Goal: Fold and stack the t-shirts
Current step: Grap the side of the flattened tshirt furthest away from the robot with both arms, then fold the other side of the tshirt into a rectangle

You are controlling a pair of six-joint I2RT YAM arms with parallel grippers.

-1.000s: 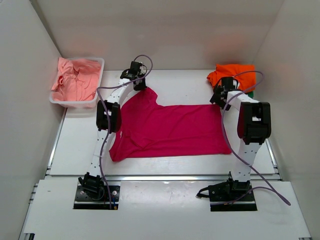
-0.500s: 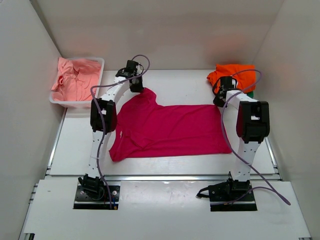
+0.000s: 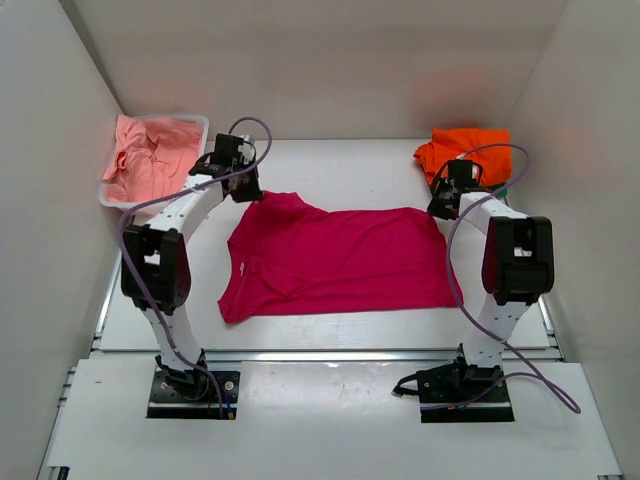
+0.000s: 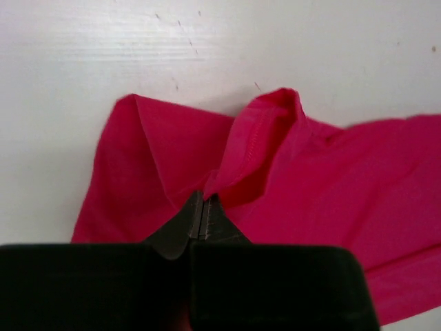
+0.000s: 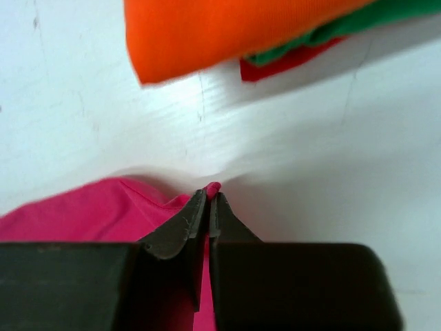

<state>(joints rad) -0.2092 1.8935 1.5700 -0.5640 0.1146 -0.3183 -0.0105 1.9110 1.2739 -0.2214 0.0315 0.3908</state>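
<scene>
A magenta t-shirt [image 3: 340, 265] lies spread across the middle of the table. My left gripper [image 4: 202, 207] is shut on its far left part, near a sleeve [image 4: 265, 138], pinching a raised fold of cloth; from above this gripper [image 3: 250, 192] sits at the shirt's far left corner. My right gripper [image 5: 210, 200] is shut on the shirt's far right corner, a tip of magenta cloth [image 5: 213, 187] poking out between the jaws; from above it [image 3: 440, 208] sits at that corner. An orange t-shirt [image 3: 465, 150] lies folded at the far right on a green one [image 5: 358, 21].
A white tub [image 3: 130, 208] with salmon pink shirts [image 3: 150, 160] stands at the far left. White walls close in the table on the left, back and right. Something red [image 5: 275, 65] shows under the orange and green stack.
The left arm has swung out to the left, drawing the shirt's far left part with it. The right gripper has shut on the far right corner of the magenta shirt.
</scene>
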